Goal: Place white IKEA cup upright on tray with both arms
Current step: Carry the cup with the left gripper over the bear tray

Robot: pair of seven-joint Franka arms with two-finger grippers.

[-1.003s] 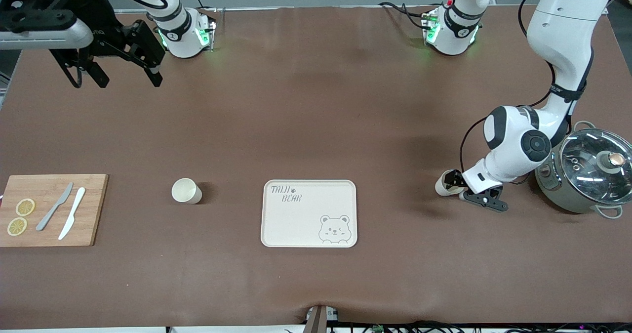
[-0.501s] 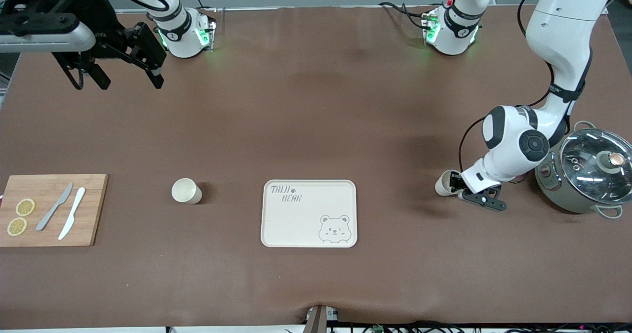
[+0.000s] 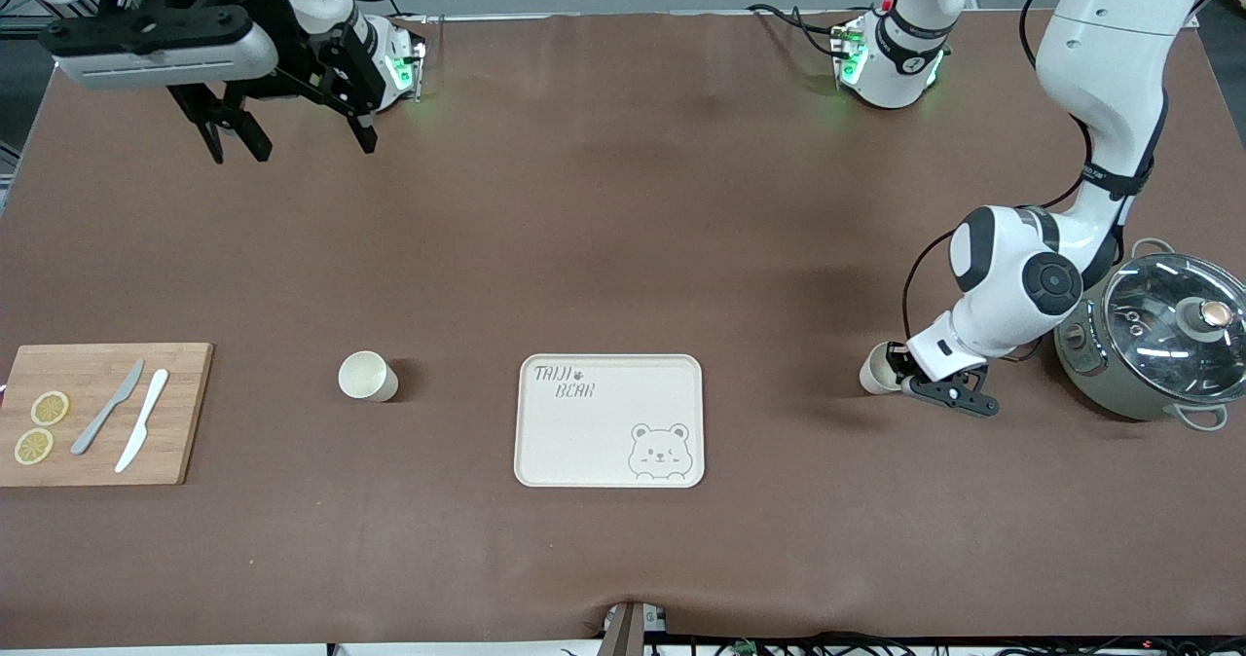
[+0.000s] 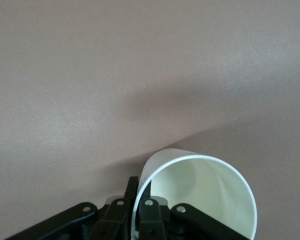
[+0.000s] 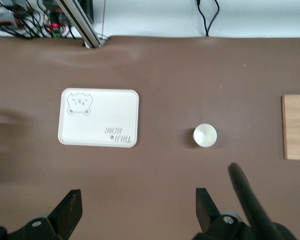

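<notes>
Since a second ago the left claw (image 3: 900,376) has been closed on the rim of the white cup (image 3: 875,371) toward the left arm's end of the bench (image 3: 623,247), and the right claw (image 3: 292,130) has been swung along above the bench's top edge, closer to its own base.

Nearest the front camera, the cream tray (image 3: 608,420) is seen lying flat with nothing on it. A second cup (image 3: 367,376) is stood upright between the tray and the cutting board (image 3: 102,413). Level with these, the gripped cup is seen on the bench next to the steel pot (image 3: 1158,345); from the left wrist view one finger looks tucked inside the cup wall (image 4: 197,195). Farthest off, the right claw is held wide open and empty, just waiting.

Probably best if the cup is lifted slowly and straight up, kept clear of the pot, and only tilted upright once it's over the tray.
</notes>
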